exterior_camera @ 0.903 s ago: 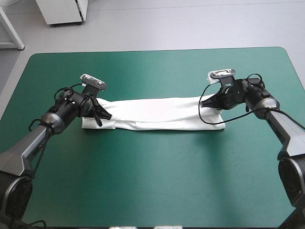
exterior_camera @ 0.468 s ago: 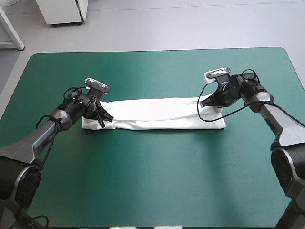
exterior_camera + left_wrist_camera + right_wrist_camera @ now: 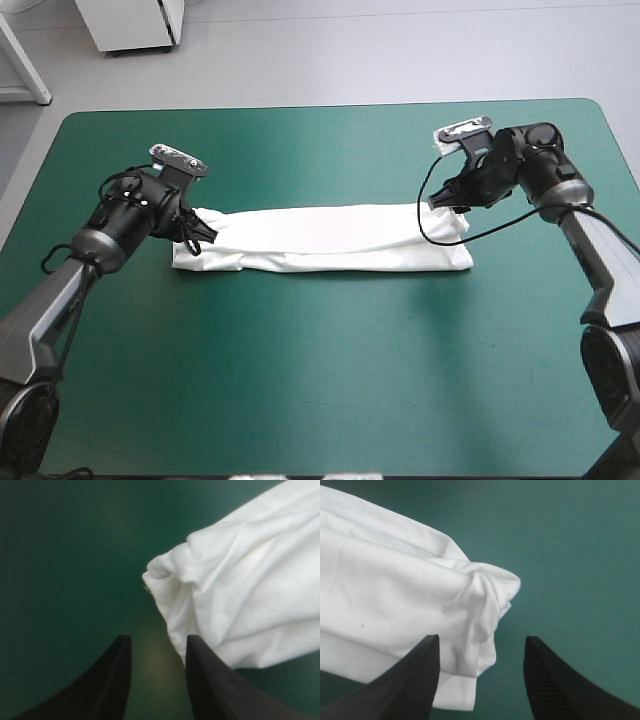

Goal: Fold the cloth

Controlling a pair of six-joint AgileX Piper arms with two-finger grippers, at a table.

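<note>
Now the T-shirt (image 3: 320, 240) lies as a long folded band across the middle of the teal-green cover (image 3: 330, 380); my left gripper (image 3: 157, 640) stands narrowly parted and empty beside one end, my right gripper (image 3: 482, 639) wider, empty, at the other; soft, limp, light cloth, I judge, so I'd pinch every layer at the bunched ends; no readable writing.

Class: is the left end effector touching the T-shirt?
Cannot tell. Left wrist view: one finger of the open left end effector overlaps the T-shirt at its edge; neither contact nor gap shows.
</note>
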